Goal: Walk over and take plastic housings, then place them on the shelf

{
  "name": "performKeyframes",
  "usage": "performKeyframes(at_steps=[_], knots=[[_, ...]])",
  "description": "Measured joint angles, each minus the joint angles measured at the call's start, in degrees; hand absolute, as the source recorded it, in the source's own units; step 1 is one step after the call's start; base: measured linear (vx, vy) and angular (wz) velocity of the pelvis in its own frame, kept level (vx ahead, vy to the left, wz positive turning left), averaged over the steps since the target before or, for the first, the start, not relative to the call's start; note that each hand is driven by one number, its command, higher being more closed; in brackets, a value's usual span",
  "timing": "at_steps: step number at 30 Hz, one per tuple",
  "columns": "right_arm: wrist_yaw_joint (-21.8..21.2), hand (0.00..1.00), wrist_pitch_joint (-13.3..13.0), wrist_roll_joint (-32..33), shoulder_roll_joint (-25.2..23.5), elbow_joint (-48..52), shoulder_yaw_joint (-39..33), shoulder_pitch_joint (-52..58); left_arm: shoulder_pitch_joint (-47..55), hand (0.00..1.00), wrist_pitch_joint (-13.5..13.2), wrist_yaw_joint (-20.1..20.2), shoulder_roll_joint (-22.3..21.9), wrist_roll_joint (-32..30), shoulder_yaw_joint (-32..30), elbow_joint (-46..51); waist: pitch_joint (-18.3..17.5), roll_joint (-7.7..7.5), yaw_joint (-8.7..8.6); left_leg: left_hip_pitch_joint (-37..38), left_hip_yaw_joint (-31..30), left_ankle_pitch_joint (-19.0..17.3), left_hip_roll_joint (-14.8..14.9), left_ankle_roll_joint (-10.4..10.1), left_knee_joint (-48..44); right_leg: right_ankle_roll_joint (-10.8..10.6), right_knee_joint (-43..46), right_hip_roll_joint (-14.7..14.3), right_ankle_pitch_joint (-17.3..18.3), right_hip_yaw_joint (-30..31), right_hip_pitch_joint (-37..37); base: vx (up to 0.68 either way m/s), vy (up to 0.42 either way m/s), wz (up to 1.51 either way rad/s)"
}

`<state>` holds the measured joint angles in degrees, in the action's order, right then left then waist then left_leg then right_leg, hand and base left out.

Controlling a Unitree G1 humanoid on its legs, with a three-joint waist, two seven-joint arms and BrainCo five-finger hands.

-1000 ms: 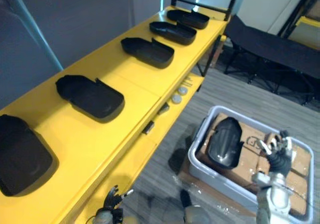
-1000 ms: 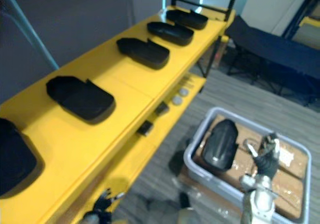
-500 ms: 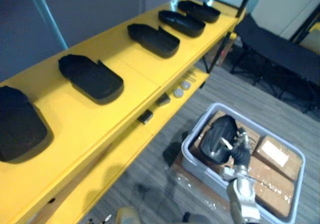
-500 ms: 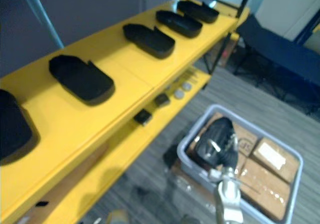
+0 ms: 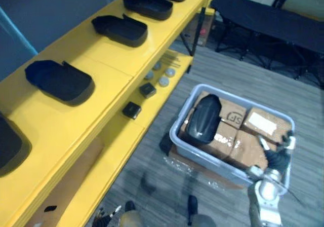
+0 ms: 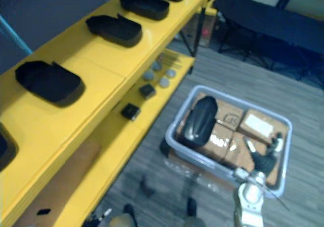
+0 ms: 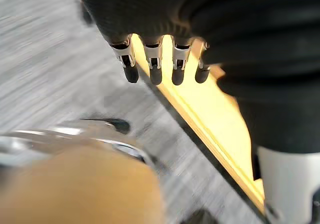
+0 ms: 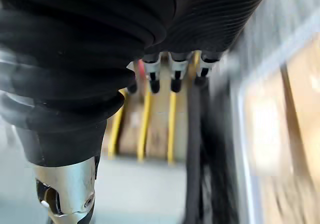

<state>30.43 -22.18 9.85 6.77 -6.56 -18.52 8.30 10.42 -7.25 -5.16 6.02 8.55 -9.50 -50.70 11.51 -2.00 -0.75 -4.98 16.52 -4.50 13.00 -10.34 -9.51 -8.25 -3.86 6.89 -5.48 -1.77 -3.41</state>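
The right hand (image 5: pixel 277 157), fingers loosely spread and empty, hangs over the near right corner of the grey bin (image 5: pixel 174 136), where one black plastic housing (image 5: pixel 202 118) lies on cardboard boxes (image 5: pixel 223 136), while the left hand (image 7: pixel 160 64), relaxed and empty, shows by the yellow shelf (image 5: pixel 106 85) carrying more housings (image 5: pixel 59 80), the nearest cut off at the view's edge.

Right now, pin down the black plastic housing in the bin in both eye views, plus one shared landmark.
Left eye view: black plastic housing lies on cardboard at the grey bin's left end.
Right eye view: the housing lies at that same left end.
Shared landmark: the white-labelled box to its right.
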Motion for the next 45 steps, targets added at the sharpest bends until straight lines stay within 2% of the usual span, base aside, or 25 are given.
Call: performKeyframes(at_steps=[2,5,8,10,12,14,17,19,21,25,31,35,41,45], knots=[[0.52,0.00,-0.70,0.64,0.03,0.00,-2.18,-0.12,-1.20,0.00,-0.24,1.11,0.56,-0.05,1.32,0.68,0.68,-0.70,-0.08,0.56,-0.02,-1.19,0.35,-0.30,-0.88,-0.10,-0.20,-0.57,-1.12,2.35,-1.29,0.05,-0.045,-0.82],[-2.31,0.00,-2.24,1.84,0.07,-0.36,-2.81,-0.17,-2.65,0.00,-0.56,1.39,0.02,0.15,2.40,2.92,2.25,-1.43,-0.33,1.02,-0.58,-5.23,0.78,-0.28,-4.22,-0.24,-0.52,-1.68,-3.83,5.90,-3.77,-0.01,-0.016,-1.08],[-5.52,0.00,-3.71,3.21,-0.06,-1.81,-2.77,-0.35,-4.37,0.00,-1.16,0.96,0.03,0.67,4.13,4.09,4.24,-1.94,-0.75,-0.71,-0.42,-8.74,1.27,0.15,-9.59,-0.32,-0.58,-1.80,-4.63,7.29,-4.92,-0.11,0.064,-0.59],[-7.33,0.00,-4.30,5.20,-0.65,-3.27,-2.65,-1.84,-4.58,0.00,-2.51,-0.29,0.35,0.67,4.34,5.05,5.28,-2.83,0.03,-2.78,-0.74,-10.37,1.48,0.35,-12.47,0.33,-1.08,-0.93,-4.12,4.37,-6.29,-0.11,0.055,-0.15],[-8.33,0.00,-4.58,5.52,-0.59,-4.28,-2.46,-3.39,-4.80,0.00,-2.62,-1.10,0.45,0.70,5.17,5.16,6.44,-2.77,0.19,-4.43,-2.03,-11.14,1.47,0.46,-14.35,1.07,-0.84,-0.68,-4.70,3.00,-6.49,-0.05,0.028,0.12],[-9.45,0.00,-4.88,8.14,0.00,-7.89,-2.09,-8.47,-4.91,0.00,-2.70,-1.78,0.86,2.21,5.89,6.66,9.49,-2.08,1.56,-7.30,-5.25,-11.92,1.19,1.04,-17.04,1.27,-0.58,-0.31,-5.68,0.56,-6.61,-0.05,0.025,0.35],[-8.75,0.00,-4.79,9.46,2.76,-11.07,-0.87,-13.91,-5.99,0.00,-3.64,-3.26,1.07,2.84,5.74,7.42,12.30,-1.56,3.23,-9.30,-7.74,-11.88,0.03,1.17,-17.52,0.64,-0.57,0.41,-6.15,-1.14,-6.98,-0.03,0.013,0.36],[-6.58,0.00,-3.58,9.22,5.49,-12.89,0.66,-18.26,-6.33,0.00,-4.15,-3.53,1.68,2.91,5.69,7.43,13.31,-1.22,4.18,-10.46,-9.25,-11.68,-0.53,1.50,-17.62,-0.01,-0.56,0.77,-6.64,-2.35,-7.14,0.02,0.002,0.33],[-3.88,0.00,-0.88,9.24,9.41,-17.57,1.99,-24.40,-6.33,0.00,-4.28,-3.51,2.55,2.89,5.72,6.69,13.76,-1.17,5.24,-11.22,-11.49,-11.43,-1.54,1.84,-17.06,-0.19,-0.55,1.12,-6.82,-3.27,-7.35,0.06,0.009,0.25],[-2.58,0.00,2.10,10.13,14.76,-23.14,3.52,-31.76,-6.32,0.00,-3.92,-3.43,2.67,5.21,5.73,4.75,14.88,-0.45,6.34,-12.69,-14.47,-10.88,-3.19,2.45,-16.32,-0.19,-0.54,2.17,-6.83,-6.23,-7.29,0.05,0.019,0.30],[-3.26,0.00,5.24,11.66,17.97,-29.40,5.71,-37.76,-6.31,0.00,-3.99,-2.57,2.54,7.31,5.87,2.45,15.99,0.05,7.32,-14.60,-16.51,-10.31,-4.59,3.02,-16.12,-0.18,-0.51,3.22,-6.82,-9.13,-7.52,0.02,0.017,0.24],[-3.25,0.00,8.12,11.90,20.66,-33.65,6.56,-41.30,-6.32,0.00,-4.52,-1.83,1.96,7.36,6.53,2.22,16.95,1.38,8.05,-15.36,-17.47,-10.10,-4.70,3.12,-16.47,0.12,1.28,3.27,-6.51,-9.54,-8.42,-0.02,0.013,0.10],[-2.68,0.00,12.21,11.92,23.40,-40.84,6.88,-44.71,-7.18,0.00,-5.13,-1.15,1.95,9.23,8.68,1.58,18.02,3.11,8.07,-18.13,-18.34,-9.53,-5.42,3.31,-17.41,0.03,3.63,4.00,-5.58,-10.81,-11.01,-0.05,-0.001,0.07],[-2.58,0.00,13.68,12.53,24.66,-44.20,6.86,-45.07,-7.64,0.00,-5.15,-0.78,2.38,11.11,10.83,1.24,18.41,3.84,8.12,-19.74,-19.11,-9.53,-5.45,3.30,-18.77,-0.02,5.25,4.04,-5.12,-10.97,-12.38,-0.06,0.010,0.06]])
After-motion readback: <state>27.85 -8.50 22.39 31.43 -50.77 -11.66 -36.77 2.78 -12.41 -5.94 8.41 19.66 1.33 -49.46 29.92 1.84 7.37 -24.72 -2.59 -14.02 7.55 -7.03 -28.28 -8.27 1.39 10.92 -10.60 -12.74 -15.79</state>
